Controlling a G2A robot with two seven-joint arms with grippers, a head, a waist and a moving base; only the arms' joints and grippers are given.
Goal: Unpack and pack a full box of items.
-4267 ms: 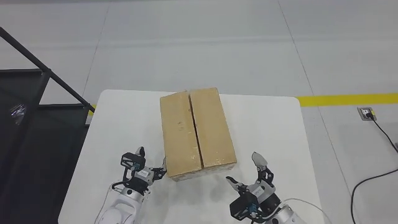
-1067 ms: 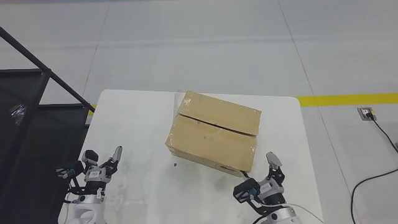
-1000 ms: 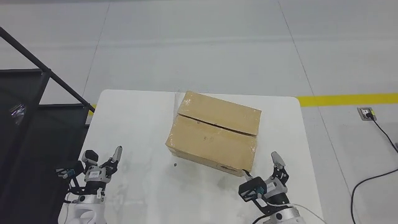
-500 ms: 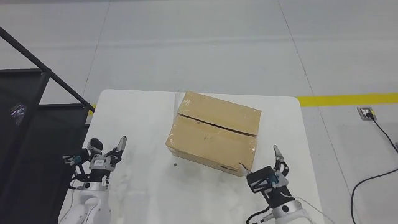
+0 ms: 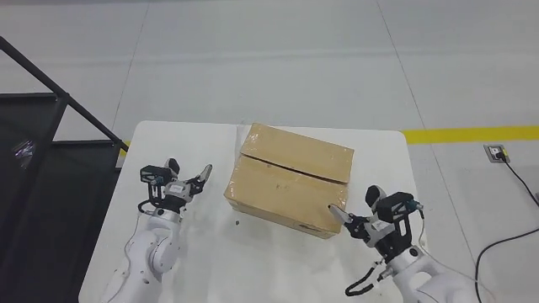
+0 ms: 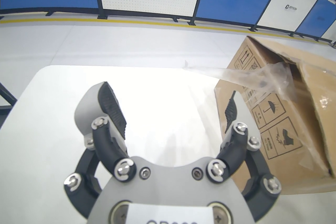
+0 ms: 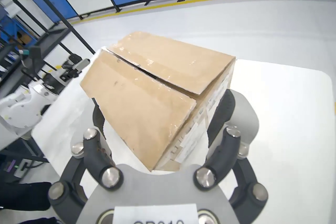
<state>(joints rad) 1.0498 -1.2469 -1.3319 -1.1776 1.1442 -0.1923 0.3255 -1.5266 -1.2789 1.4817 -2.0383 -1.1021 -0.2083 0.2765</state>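
Top view: left fingers, right fingers moved up beside box

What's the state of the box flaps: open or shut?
Shut. The brown cardboard box has both top flaps lying flat, meeting along a narrow seam gap; clear tape hangs loose at one end.
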